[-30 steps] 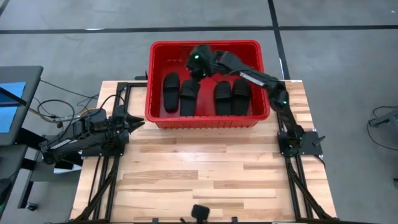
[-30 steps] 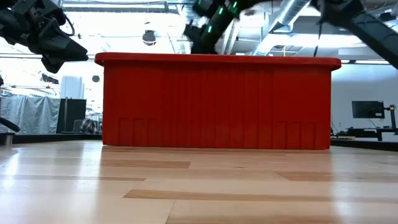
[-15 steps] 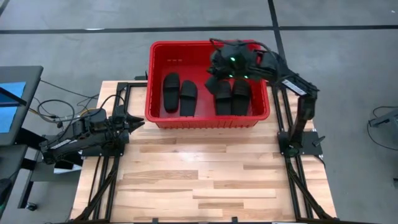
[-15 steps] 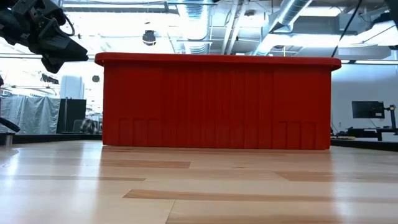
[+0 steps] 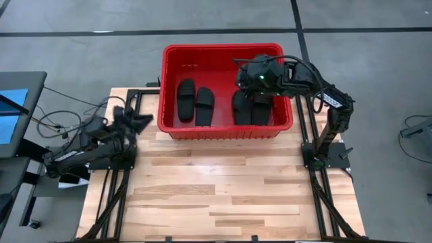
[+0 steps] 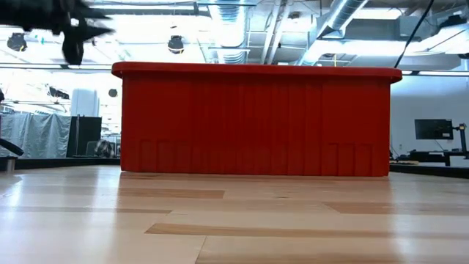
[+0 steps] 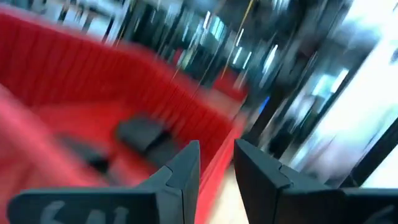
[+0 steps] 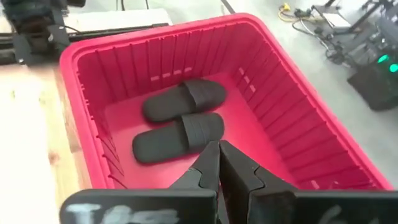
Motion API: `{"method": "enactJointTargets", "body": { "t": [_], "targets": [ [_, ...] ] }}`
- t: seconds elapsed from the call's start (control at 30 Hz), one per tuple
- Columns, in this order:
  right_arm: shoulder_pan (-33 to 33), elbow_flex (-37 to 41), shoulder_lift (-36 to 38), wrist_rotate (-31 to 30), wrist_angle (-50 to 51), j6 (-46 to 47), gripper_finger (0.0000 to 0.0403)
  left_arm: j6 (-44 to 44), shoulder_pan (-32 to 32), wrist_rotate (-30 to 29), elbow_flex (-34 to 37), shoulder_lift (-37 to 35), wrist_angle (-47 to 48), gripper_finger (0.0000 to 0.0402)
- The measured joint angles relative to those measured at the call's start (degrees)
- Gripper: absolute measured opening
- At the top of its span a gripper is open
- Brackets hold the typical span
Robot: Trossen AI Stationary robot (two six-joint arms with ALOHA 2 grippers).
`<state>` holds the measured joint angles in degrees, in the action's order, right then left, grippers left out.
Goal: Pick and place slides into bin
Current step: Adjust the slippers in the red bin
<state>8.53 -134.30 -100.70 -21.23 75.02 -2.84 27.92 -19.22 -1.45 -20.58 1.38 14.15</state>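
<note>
Both arms are dark, jointed and cable-wrapped; the right arm (image 5: 317,94) shows a green light (possibly an indicator) over the bin (image 5: 223,128).

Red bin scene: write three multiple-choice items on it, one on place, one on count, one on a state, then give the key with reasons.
1. Where is the right gripper?
A. Above the bin's right half
B. Over bare table near the front edge
C. Beside the left arm's base

2. How many slides lie in the bin?
A. One
B. Four
C. Six

3. How do the right gripper's fingers stand?
A. Wide apart
B. Clamped on a slide
C. Shut, holding nothing

Key:
1 A: the high view shows the right gripper over the right side of the bin, while the left gripper rises off the bin's left side.
2 B: the high view shows two slides on the left and two more under the right gripper.
3 C: the right wrist view shows its fingers pressed together with nothing between them.
</note>
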Motion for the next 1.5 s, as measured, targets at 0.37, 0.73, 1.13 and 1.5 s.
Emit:
{"method": "enactJointTargets", "body": {
  "t": [0.37, 0.73, 1.13, 1.5],
  "targets": [
    [4.8, 0.0, 2.8, 0.1, -1.1, -6.6, 0.0000, -12.0, 0.0, -7.5, -2.0, 8.5, -41.1, 0.0089],
    [12.2, 0.0, 4.7, 0.1, -1.3, -6.4, 0.0000, -33.0, -4.6, -14.0, -38.1, 46.9, -1.0, 0.0089],
    [12.3, 0.7, 3.9, -0.1, 2.6, -3.5, 0.0000, -50.0, -22.5, -4.4, -79.3, 82.7, 42.5, 0.0089],
    [12.3, 0.7, 3.9, -0.1, 5.1, -1.2, 0.0000, -60.3, -26.6, -3.8, -87.6, 103.0, 50.9, 0.0089]
  ]
}}
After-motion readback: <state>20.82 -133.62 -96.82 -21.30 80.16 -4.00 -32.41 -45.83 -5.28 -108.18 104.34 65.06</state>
